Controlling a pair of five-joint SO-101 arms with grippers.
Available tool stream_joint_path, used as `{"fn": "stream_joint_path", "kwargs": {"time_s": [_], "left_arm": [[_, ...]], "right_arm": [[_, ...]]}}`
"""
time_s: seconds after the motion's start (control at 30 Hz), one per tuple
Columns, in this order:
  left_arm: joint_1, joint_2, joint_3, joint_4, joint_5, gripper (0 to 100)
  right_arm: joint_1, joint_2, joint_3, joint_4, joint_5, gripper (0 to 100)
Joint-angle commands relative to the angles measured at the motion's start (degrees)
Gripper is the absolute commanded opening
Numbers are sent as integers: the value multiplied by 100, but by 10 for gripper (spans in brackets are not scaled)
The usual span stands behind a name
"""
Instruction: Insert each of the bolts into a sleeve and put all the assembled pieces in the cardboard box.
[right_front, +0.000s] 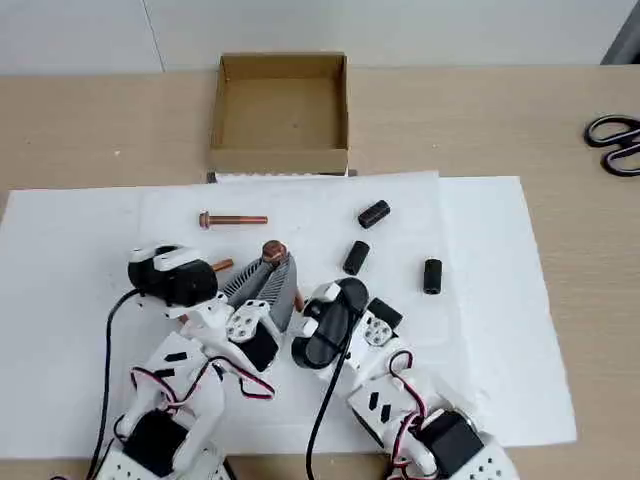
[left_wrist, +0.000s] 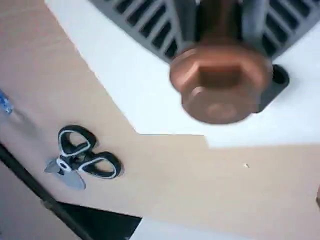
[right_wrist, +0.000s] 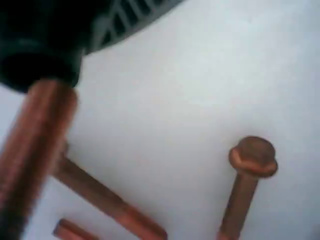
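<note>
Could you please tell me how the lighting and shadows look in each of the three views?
High view: even, soft light; the cardboard box casts only a thin shadow and the paper shows no glare. Left wrist view: the held bolt in the left hand has a dull sheen. Right wrist view: loose bolts throw soft, faint shadows.

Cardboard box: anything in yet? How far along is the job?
Done: nothing, the cardboard box is empty. In hand: the left pincer grips a bolt by the shaft. Left: three sleeves lie loose on the paper, and three more bolts lie near them; all of it has yet to reach the box.
</note>
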Motion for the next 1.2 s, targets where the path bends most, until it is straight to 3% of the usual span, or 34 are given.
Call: {"fn": "stream_joint_path", "kwargs": {"time_s": [0.0,0.77,1.17], "left_arm": [[18,-62,-31,-158,18,6],[18,-62,154,-167,273,6],[9,-70,110,88,273,6]], "right_arm": [[-31,-84,-79,-127,18,2],[-330,-84,-97,-127,-255,2],[-48,-84,-404,-127,-229,2]]}}
